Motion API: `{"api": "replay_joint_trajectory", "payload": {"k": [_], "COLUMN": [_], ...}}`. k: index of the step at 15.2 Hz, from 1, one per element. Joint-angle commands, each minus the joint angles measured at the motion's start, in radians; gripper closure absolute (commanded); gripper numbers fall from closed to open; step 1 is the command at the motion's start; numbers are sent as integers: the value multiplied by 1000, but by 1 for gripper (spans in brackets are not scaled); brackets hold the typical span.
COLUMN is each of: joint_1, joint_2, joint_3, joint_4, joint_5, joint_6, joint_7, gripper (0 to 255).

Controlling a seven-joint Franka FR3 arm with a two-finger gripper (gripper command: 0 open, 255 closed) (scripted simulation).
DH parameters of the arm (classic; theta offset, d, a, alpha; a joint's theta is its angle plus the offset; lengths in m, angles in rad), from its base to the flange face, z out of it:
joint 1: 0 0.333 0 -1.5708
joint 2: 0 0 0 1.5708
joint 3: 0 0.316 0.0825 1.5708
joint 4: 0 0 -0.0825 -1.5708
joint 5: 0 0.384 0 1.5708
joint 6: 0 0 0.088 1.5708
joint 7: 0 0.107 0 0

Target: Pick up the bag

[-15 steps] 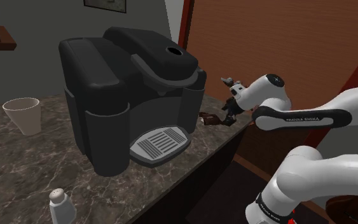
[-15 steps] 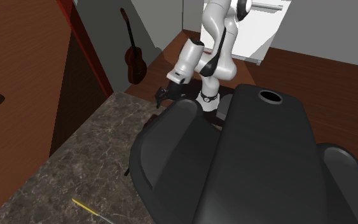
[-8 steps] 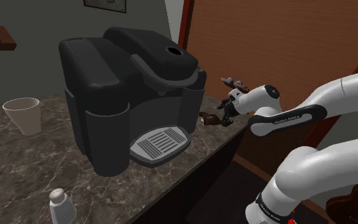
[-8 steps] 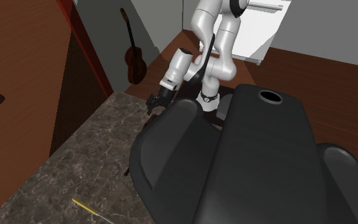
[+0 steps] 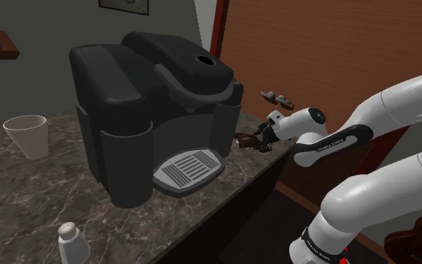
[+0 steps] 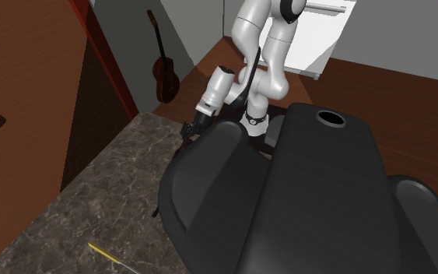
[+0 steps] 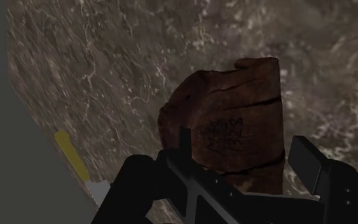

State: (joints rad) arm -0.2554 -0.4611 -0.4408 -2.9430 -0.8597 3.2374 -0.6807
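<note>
The bag [image 5: 245, 139] is a small brown, creased pouch lying on the dark marble counter [image 5: 22, 187], just off the coffee machine's side toward the shoulder view's right, near the counter's edge. My black gripper [image 5: 262, 136] reaches it from the right at counter height. In the wrist view the bag [image 7: 234, 108] lies between the two fingers of the gripper [image 7: 244, 159], which is open. One fingertip [image 7: 184, 147] sits against the bag's side; the other [image 7: 306, 156] stands a little apart from it. In the second exterior view the gripper [image 6: 189, 129] is low beside the machine.
A big black coffee machine [image 5: 149, 112] fills the counter's middle. A beige cup [image 5: 28, 135] and a white shaker [image 5: 70, 241] stand further to the shoulder view's left. A yellow strip [image 7: 69, 156] lies on the counter to the wrist view's left of the bag. The counter's edge [image 5: 261, 176] drops off close by.
The forearm has dropped and straightened, and the gripper has slid lower and closer to the bag. The bag has stayed in place.
</note>
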Motion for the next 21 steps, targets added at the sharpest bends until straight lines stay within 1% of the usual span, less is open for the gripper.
{"api": "replay_joint_trajectory", "payload": {"k": [1, 7, 8, 10, 13, 17, 21], "joint_1": [-1, 1, -5, 53, 114, 167, 204], "joint_2": [3, 1, 3, -49, -121, -204, -273], "joint_3": [1, -1, 5, -42, -81, -103, -106], "joint_4": [0, 0, -2, 3, 12, 30, 54], "joint_5": [-1, 0, -1, 11, 37, 75, 111], "joint_6": [2, 0, 5, -57, -143, -246, -339], "joint_7": [0, 0, 2, -15, -43, -74, -99], "gripper": [255, 255, 255, 255, 255, 255, 255]}}
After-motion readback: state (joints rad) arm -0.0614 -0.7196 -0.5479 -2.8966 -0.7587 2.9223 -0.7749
